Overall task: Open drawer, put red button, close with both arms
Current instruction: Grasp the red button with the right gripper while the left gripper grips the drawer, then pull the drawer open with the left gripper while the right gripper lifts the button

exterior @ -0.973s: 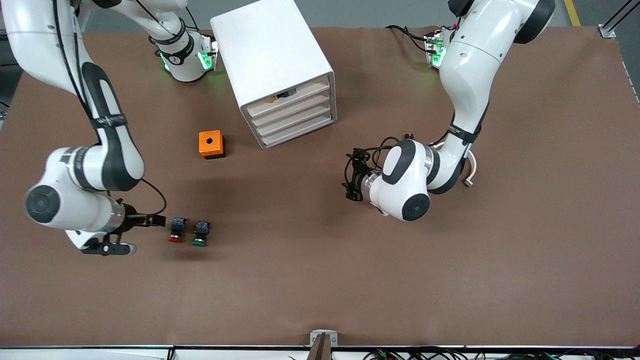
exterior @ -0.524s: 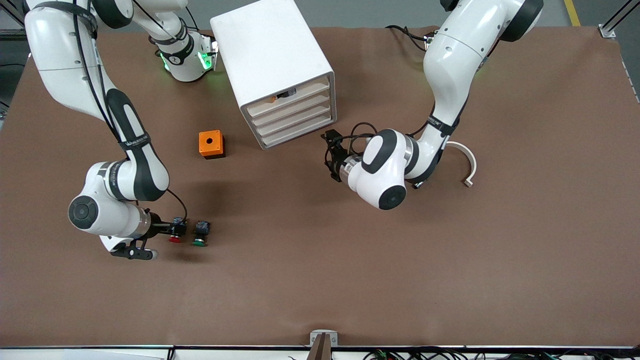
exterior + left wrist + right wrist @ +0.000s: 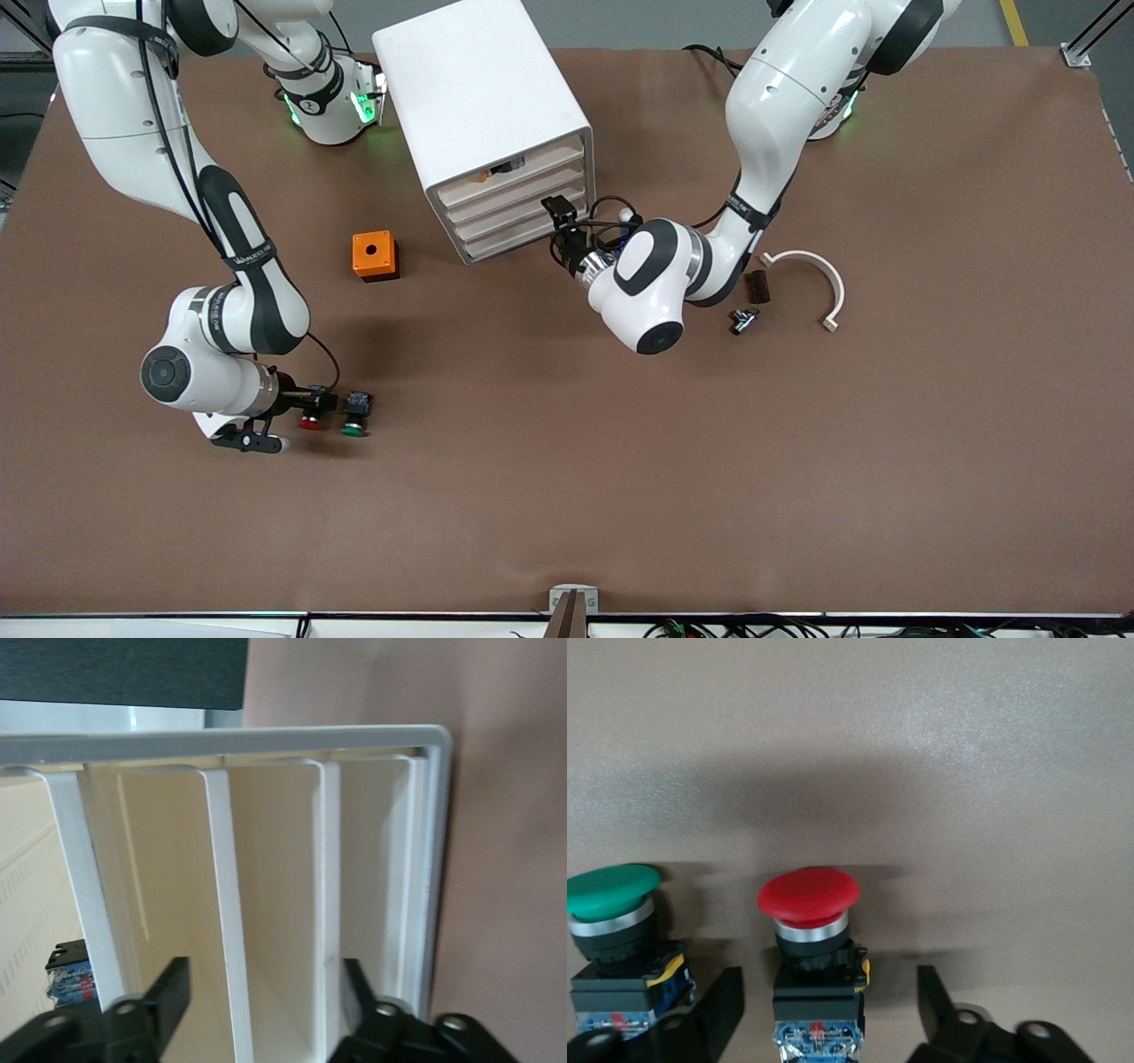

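The white cabinet stands toward the robots' bases, its four drawers shut. My left gripper is open at the cabinet's front, at the end nearer the left arm. In the left wrist view it straddles the front lip of the second-highest drawer and the lip below it. That drawer shows shut in the front view. The red button lies on the table beside the green button. My right gripper is open low around the red button, one finger on each side of its body.
An orange box with a round hole sits beside the cabinet. A white curved piece, a small dark block and a small metal part lie toward the left arm's end. A blue-black item sits in the top drawer.
My right gripper moved in to the red button until its fingers flank it. My left gripper swung from mid-table to the cabinet's drawer fronts, uncovering the small parts.
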